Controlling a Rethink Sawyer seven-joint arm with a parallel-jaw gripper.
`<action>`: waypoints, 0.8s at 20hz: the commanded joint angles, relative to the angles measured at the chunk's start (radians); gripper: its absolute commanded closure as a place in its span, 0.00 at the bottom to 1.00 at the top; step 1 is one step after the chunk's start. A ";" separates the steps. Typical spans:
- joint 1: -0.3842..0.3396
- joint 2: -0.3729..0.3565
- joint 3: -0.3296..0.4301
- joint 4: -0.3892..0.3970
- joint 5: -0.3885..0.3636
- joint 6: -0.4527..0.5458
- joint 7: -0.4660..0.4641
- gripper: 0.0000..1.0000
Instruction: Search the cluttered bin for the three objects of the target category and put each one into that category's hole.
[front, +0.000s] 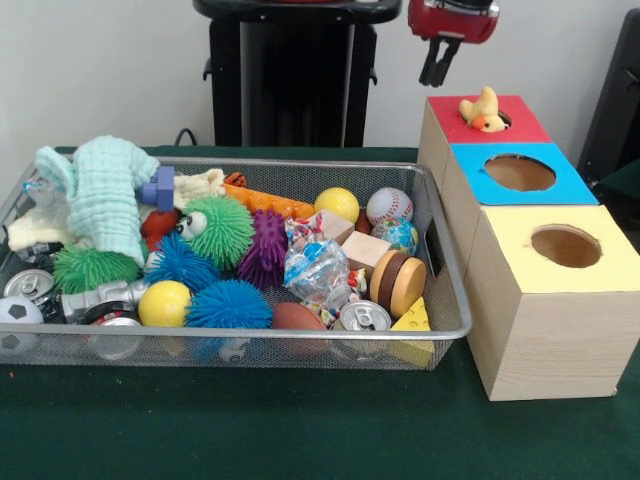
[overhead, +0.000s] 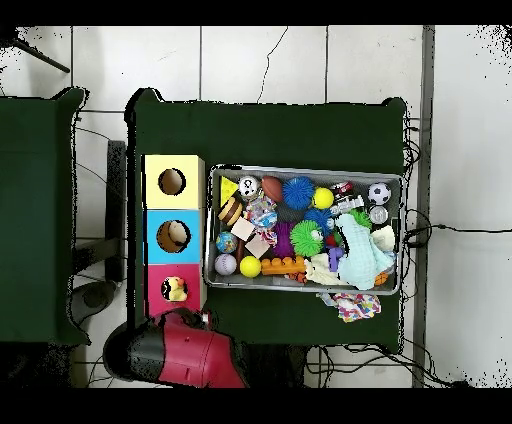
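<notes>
Yellow duck (front: 484, 110) sits in the red box's hole (front: 497, 119), wire bin (front: 452, 300) brims with toys, pincer (front: 437, 63) hangs empty, slightly parted

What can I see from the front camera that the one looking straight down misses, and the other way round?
Only the front view shows the gripper hanging above the red box, its dark jaws close together, plus the boxes' wooden sides and the bin's mesh wall.

Only the overhead view shows a patterned cloth lying on the table outside the bin, the tiled floor and the cables around the table.

Both show the wire bin of toys, balls and cans, the red, blue and yellow boxes in a row, and a yellow toy duck sitting in the red box's hole.
</notes>
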 joint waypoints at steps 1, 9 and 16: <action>0.005 -0.042 -0.070 -0.129 -0.049 0.189 0.203 1.00; -0.030 -0.071 0.014 -0.127 -0.004 0.129 0.195 1.00; -0.053 -0.070 0.061 -0.136 0.007 0.073 0.182 1.00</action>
